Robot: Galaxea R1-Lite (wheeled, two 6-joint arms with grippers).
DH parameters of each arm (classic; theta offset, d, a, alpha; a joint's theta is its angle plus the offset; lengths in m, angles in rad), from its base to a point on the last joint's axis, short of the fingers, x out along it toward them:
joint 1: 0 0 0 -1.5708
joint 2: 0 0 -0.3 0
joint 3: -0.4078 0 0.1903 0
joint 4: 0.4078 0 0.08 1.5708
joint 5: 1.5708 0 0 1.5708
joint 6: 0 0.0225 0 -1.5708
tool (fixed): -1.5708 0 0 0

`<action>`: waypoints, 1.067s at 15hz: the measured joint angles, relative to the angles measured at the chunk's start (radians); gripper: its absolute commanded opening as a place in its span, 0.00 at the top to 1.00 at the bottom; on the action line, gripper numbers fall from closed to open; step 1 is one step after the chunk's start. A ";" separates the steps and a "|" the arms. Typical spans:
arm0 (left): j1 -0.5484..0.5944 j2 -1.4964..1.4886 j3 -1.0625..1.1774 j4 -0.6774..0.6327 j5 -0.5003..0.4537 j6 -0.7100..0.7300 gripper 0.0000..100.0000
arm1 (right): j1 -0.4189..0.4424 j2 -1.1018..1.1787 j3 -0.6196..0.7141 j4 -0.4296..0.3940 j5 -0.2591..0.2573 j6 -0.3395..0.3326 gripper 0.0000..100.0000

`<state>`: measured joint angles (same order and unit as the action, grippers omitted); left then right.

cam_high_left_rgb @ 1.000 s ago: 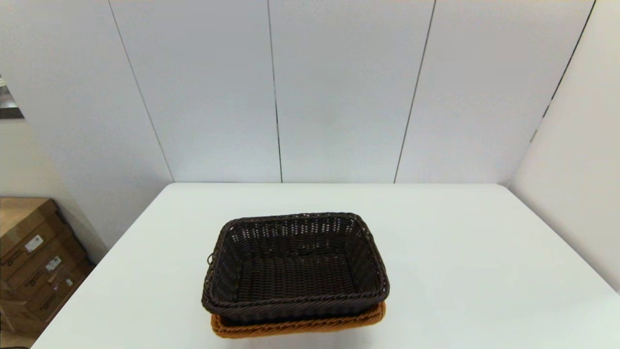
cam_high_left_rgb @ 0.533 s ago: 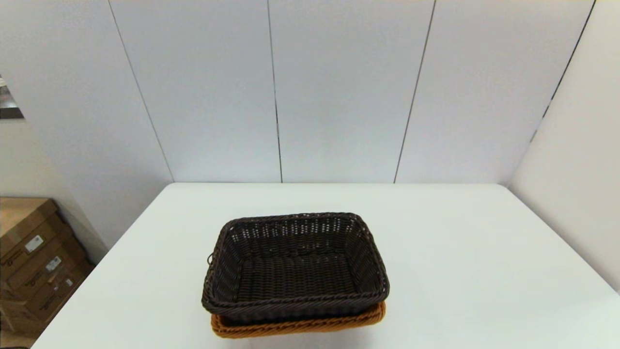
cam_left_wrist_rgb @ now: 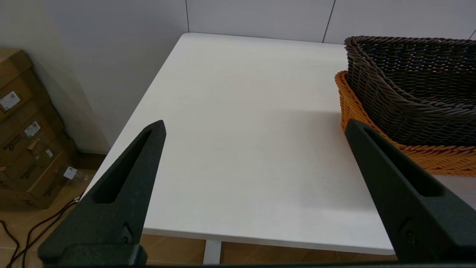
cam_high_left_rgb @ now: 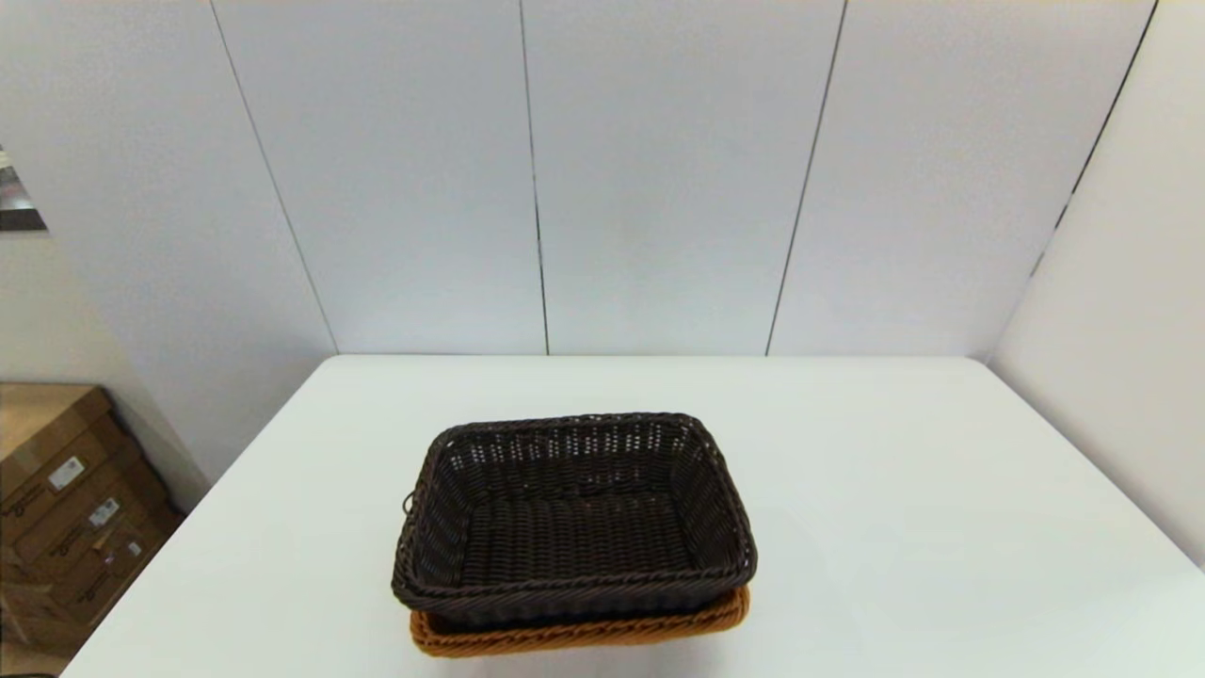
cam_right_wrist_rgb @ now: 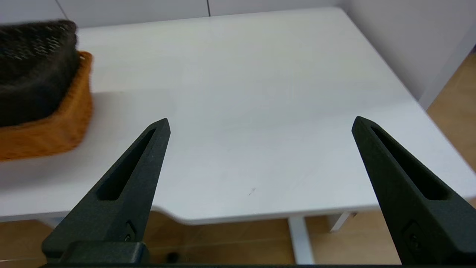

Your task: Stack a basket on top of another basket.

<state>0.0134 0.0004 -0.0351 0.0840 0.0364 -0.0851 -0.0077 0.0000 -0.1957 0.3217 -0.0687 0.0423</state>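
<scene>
Both grippers, left gripper (cam_left_wrist_rgb: 254, 124) and right gripper (cam_right_wrist_rgb: 260, 123), hang spread off-table.

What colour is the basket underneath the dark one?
Orange-tan. The bottom basket shows best in the left wrist view, peeking out under the dark brown basket.

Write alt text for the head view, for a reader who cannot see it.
A dark brown wicker basket sits nested in an orange wicker basket, whose rim shows only along the near edge, on a white table. White wall panels stand behind, cardboard boxes sit on the floor to the left, and no arm is in view.
</scene>
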 measured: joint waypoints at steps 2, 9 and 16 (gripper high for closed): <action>0.000 0.000 0.000 0.000 0.000 0.000 0.00 | 0.000 -0.001 0.085 -0.153 0.003 -0.055 0.00; 0.000 0.000 0.000 0.000 0.000 0.000 0.00 | 0.000 -0.001 0.134 -0.201 0.071 -0.138 0.00; 0.000 0.000 0.000 0.001 0.000 0.001 0.00 | 0.000 -0.001 0.182 -0.283 0.083 -0.137 0.00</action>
<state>0.0134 0.0004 -0.0351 0.0851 0.0364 -0.0840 -0.0077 -0.0013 -0.0138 0.0385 0.0143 -0.0947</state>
